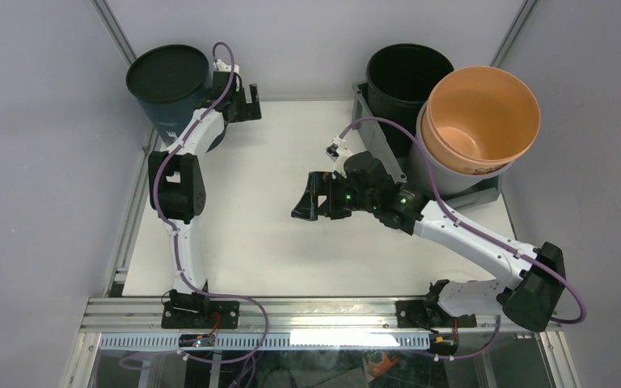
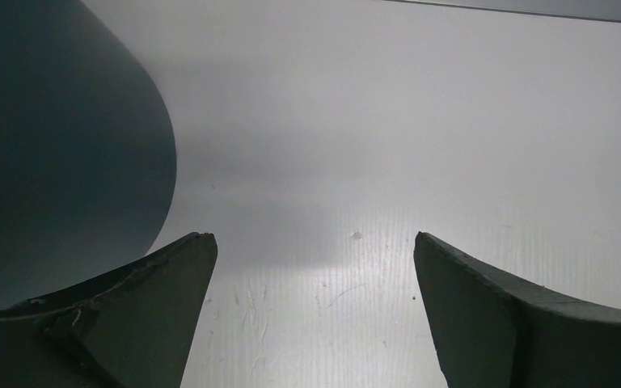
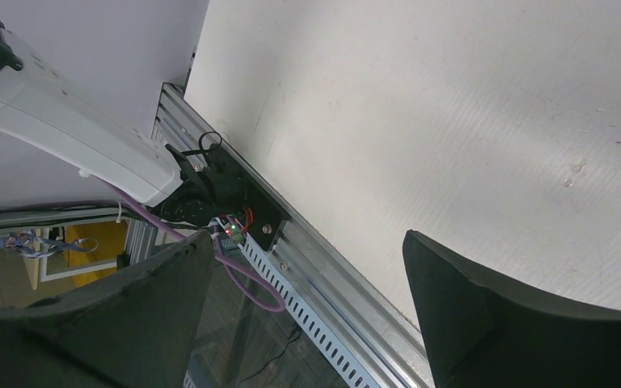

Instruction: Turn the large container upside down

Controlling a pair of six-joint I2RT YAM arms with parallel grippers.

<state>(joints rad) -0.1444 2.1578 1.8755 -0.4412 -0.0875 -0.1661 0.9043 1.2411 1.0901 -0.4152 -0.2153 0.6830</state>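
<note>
The large grey rectangular bin stands open side up at the back right. It holds a black round bucket and an orange bucket nested in a pale grey one. Only its left wall and near right corner show. My right gripper is open and empty over the table's middle, left of the bin and apart from it. In the right wrist view the gripper points at the table's near edge. My left gripper is open and empty at the back left; in the left wrist view the gripper has bare table between its fingers.
A dark blue-grey round bucket stands in the back left corner, right beside my left gripper; its wall fills the left of the left wrist view. An aluminium rail runs along the near edge. Grey walls close in on both sides.
</note>
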